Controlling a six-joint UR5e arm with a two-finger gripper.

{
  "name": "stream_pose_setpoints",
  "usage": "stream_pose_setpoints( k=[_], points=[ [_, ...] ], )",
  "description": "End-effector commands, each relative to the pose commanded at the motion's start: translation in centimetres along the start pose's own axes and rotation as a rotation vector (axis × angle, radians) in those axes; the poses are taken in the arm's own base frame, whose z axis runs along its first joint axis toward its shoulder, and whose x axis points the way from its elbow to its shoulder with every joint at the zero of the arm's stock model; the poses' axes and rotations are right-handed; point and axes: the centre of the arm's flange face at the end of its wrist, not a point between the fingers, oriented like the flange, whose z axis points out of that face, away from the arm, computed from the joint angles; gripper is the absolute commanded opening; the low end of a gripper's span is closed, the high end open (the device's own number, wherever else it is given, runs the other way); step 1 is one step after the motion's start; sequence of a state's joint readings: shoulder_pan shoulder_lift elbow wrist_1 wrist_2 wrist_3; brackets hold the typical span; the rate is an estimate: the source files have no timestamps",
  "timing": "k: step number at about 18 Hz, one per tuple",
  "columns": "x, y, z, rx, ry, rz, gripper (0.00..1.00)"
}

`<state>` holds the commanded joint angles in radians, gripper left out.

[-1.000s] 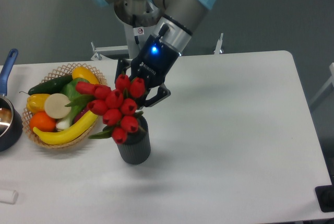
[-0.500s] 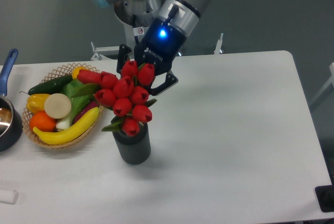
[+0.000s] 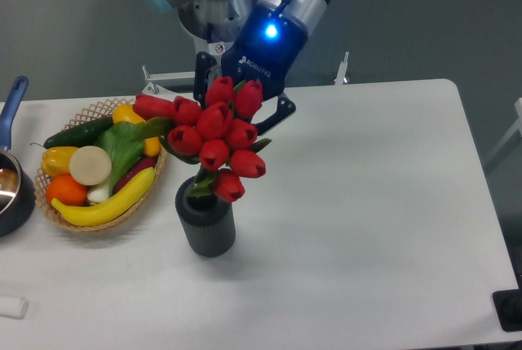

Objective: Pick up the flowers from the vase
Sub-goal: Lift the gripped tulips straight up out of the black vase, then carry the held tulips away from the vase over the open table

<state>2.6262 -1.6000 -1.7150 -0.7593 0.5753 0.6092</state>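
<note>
Since a second ago the bunch of red tulip flowers [image 3: 214, 139] has risen, clamped in the black two-finger gripper [image 3: 243, 113], though its stems seemingly remain inside the ribbed dark grey vase [image 3: 207, 225], so lifting clear remains.

You can see the bunch of red tulip flowers with green leaves [image 3: 214, 135] leaning over to the left above the short dark grey ribbed vase [image 3: 207, 223]. The lowest red bud sits right at the round mouth of the vase. The black two-finger gripper with a blue light [image 3: 241, 105] is behind the bunch, and its fingers close around the flowers near the top. The vase stands upright on the white table [image 3: 367, 203]. Just left of the vase is a round wicker basket [image 3: 98, 221] full of a yellow banana, an orange and green vegetables. At the far left edge you can see a dark pot with a blue handle [image 3: 13, 179].
</note>
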Motion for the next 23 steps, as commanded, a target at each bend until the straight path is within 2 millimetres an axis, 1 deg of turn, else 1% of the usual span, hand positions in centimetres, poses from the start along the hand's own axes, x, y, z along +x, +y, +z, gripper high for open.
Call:
stream_pose_setpoints(
  k=[3,6,7,10,13,15,16,17,20,22,23],
  points=[
    [0.0,-0.5,-0.5,0.009,-0.005,-0.008,0.40],
    [-2.0,-0.4,-2.5,0.022,-0.054,-0.008,0.40],
    [-2.4,-0.2,-2.9,0.022,-0.064,0.002,0.40],
    [-4.4,0.4,-4.5,0.024,-0.104,0.068,0.40],
    [-7.0,1.7,-6.2,0.017,-0.148,0.128,0.40],
    [-9.5,3.2,-7.3,0.007,-0.179,0.136,0.40],
    [-10.7,3.8,-8.2,0.004,-0.199,0.148,0.40],
    [-11.5,4.3,-8.7,0.001,-0.211,0.161,0.40],
    [-14.2,6.0,-9.2,-0.017,-0.225,0.201,0.40],
    [-16.2,7.7,-8.4,-0.039,-0.214,0.244,0.40],
    [-16.9,8.4,-8.1,-0.045,-0.209,0.254,0.40]
  ],
)
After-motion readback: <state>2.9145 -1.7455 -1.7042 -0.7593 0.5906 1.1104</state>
